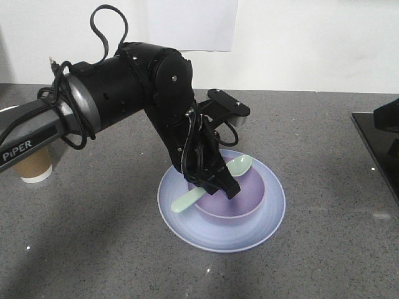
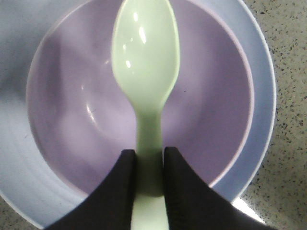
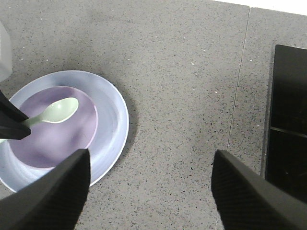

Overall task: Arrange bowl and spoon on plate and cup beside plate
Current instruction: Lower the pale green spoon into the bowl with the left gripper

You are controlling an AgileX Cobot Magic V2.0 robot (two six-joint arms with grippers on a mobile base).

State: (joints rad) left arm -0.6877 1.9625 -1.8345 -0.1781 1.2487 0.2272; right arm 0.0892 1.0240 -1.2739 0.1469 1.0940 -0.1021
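Note:
The lavender bowl (image 1: pixel 246 196) sits inside the pale blue plate (image 1: pixel 262 227) at the table's middle. My left gripper (image 1: pixel 218 184) is shut on the handle of the mint-green spoon (image 1: pixel 240 165), whose scoop reaches over the bowl's far rim. In the left wrist view the spoon (image 2: pixel 146 62) lies across the bowl (image 2: pixel 72 120), with the jaws of the gripper (image 2: pixel 148 163) pressed against both sides of its handle. The brown paper cup (image 1: pixel 34 165) stands at the far left, half hidden behind the arm. My right gripper (image 3: pixel 149 155) hangs open over bare table, right of the plate (image 3: pixel 112 110).
A flat black panel (image 3: pixel 288 124) lies along the table's right side, also in the front view as the panel (image 1: pixel 374 149). The grey speckled tabletop (image 1: pixel 93 249) stretches around the plate. A white wall rises behind the table.

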